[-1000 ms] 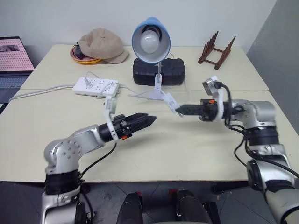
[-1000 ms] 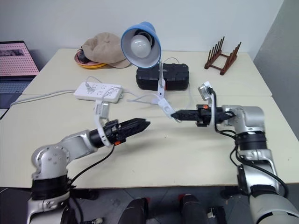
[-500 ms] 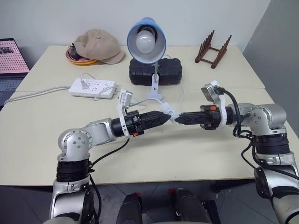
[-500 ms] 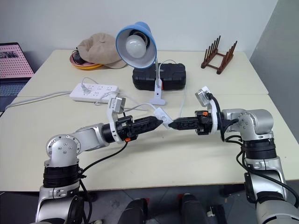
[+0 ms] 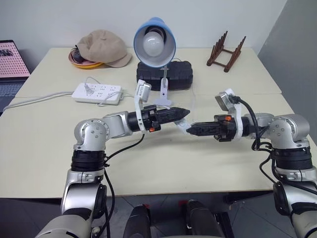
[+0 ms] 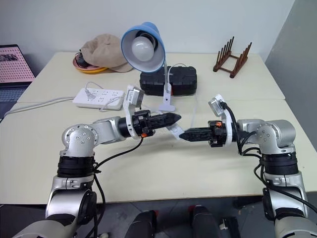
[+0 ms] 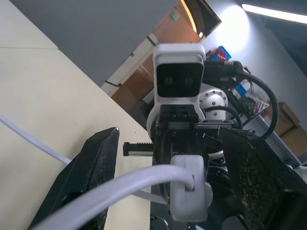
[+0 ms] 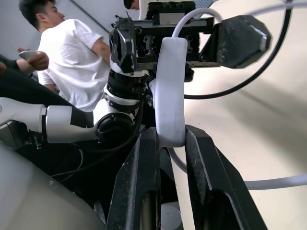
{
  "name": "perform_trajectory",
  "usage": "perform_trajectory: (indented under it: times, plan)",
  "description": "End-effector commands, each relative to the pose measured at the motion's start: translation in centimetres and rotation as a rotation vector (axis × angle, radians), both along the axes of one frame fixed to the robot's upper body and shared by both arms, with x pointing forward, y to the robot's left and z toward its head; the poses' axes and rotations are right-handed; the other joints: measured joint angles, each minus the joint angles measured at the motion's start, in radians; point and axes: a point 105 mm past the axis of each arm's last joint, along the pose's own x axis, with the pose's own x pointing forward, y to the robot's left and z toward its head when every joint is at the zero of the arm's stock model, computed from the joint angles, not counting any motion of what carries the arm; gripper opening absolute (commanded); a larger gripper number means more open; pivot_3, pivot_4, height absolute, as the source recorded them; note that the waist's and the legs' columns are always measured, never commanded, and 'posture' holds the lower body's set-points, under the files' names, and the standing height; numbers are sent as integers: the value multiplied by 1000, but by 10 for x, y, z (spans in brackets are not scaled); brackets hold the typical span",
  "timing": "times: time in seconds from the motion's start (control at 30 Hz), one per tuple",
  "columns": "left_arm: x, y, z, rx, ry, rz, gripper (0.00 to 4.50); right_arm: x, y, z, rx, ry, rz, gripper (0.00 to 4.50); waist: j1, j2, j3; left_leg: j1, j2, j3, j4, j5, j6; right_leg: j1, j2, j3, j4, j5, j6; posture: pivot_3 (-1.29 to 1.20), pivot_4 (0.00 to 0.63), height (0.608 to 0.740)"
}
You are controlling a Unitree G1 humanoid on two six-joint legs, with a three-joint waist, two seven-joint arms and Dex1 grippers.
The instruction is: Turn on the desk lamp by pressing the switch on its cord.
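Right wrist view, right gripper (image 8: 169, 143) clenched on switch (image 8: 171, 91), left gripper (image 7: 187, 167) spread around it, unlit desk lamp (image 5: 155, 44) out of view.

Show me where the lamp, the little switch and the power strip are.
desk lamp (image 5: 154, 44), left eye view, on the white bulb.
switch (image 8: 171, 91), right wrist view, middle of its white body.
power strip (image 5: 97, 92), left eye view, its top face.

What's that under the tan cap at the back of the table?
An orange and yellow dish pokes out from beneath the tan cap, with something dark in it. The cap covers most of it, so its contents can't be made out.
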Motion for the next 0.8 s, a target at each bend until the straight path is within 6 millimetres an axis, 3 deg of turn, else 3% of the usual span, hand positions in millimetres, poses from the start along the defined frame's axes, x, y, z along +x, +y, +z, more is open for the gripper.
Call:
perform_trajectory:
  times: [0.03, 0.3, 0.8]
  plan:
    - [-19, 6, 11, -24, -35, -27, 3473, -5, 5, 16, 37, -40, 42, 367, 1, 0, 0, -1, 0, 0, 0, 0, 0, 0, 0, 0, 0, 0, 0, 0, 150, 740]
    - [-33, 15, 0, -31, -3, 34, 3473, -1, 10, 19, 40, -35, 80, 367, 2, 0, 0, 0, 0, 0, 1, 0, 0, 1, 0, 0, -1, 0, 1, 0, 150, 740]
    - [-35, 21, -8, -34, 14, 100, 3473, -3, 14, 17, 23, -25, 152, 367, 5, 0, 0, 0, 0, 0, 1, 0, 0, 1, 0, 0, -1, 0, 1, 0, 150, 740]
